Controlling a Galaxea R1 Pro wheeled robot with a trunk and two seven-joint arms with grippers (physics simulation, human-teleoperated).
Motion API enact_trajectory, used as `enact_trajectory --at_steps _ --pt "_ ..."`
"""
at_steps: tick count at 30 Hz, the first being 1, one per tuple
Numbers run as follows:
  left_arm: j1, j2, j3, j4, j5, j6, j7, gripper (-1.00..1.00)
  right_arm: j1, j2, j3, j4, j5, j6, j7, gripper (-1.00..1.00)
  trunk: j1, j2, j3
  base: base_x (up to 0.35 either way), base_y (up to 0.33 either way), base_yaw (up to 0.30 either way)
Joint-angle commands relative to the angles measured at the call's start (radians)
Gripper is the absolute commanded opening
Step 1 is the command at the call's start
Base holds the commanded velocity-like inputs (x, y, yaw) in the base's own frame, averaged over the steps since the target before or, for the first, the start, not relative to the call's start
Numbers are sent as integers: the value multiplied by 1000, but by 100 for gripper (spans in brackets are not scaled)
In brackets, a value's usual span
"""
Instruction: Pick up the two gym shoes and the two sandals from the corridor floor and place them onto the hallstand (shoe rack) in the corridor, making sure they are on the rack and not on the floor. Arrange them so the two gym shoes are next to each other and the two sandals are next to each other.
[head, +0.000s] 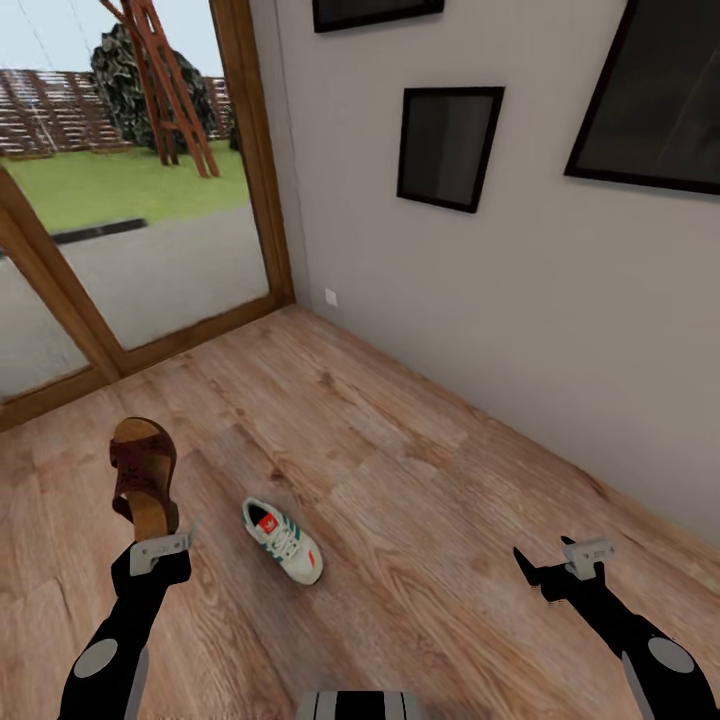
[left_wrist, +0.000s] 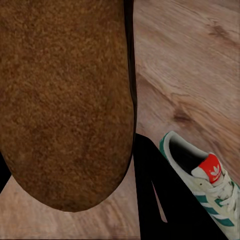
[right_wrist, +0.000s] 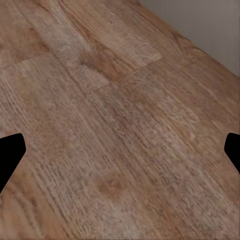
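Observation:
A dark reddish-brown sandal (head: 143, 475) with a tan sole stands upright off the floor, and my left gripper (head: 158, 545) is shut on its heel end. In the left wrist view the sandal's sole (left_wrist: 65, 100) looms large, with a dark finger (left_wrist: 165, 200) on each side of it. One white gym shoe (head: 282, 541) with green stripes and a red tongue patch lies on the wood-plank corridor floor (head: 420, 470), just right of the left gripper; it also appears as gym shoe (left_wrist: 205, 185). My right gripper (head: 560, 570) hangs open above bare floor (right_wrist: 120, 130) at the lower right. The hallstand is out of view.
A grey wall (head: 520, 300) with dark framed pictures (head: 448, 147) runs along the right. A glass door with a wooden frame (head: 255, 150) stands at the back left, looking onto a yard.

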Motion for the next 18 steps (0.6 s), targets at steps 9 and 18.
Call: enact_trajectory --at_steps 9,18 --pt "-1 -2 4 -2 -9 5 -10 -100 0 4 -2 0 9 2 6 100 0 0 8 -114 -244 235" --pt "14 4 12 155 -4 -251 -12 -100 0 5 -2 3 9 2 6 100 0 0 16 -93 -77 227"
